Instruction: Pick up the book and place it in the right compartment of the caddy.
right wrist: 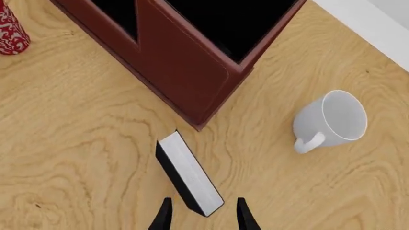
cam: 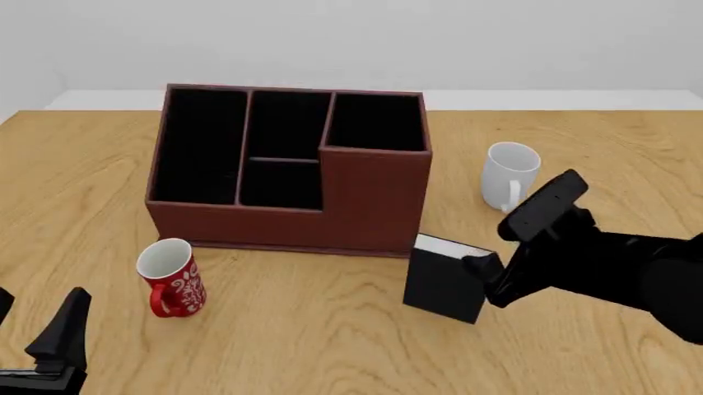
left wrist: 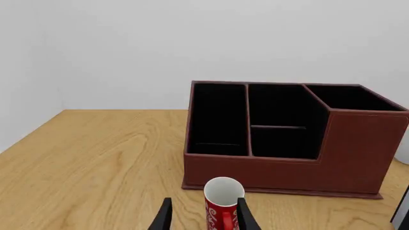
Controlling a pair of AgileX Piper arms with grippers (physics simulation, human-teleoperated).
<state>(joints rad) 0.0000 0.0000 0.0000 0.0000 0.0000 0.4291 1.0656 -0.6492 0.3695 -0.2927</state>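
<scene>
One book point(cam: 444, 285) stood upright on desk point(cam: 329, 329) just beside caddy point(cam: 288, 169), right hand point(right wrist: 201, 215) spread around its end, left hand point(left wrist: 203, 218) spread near red mug point(cam: 170, 277).

place: simulated tabletop test scene | evidence: bare wooden table point(cam: 329, 346), plain white walls (rendered, featureless)

You can't read any text here. The red mug point(cam: 170, 280), lower left in the front view, carries only illegible white script.
</scene>
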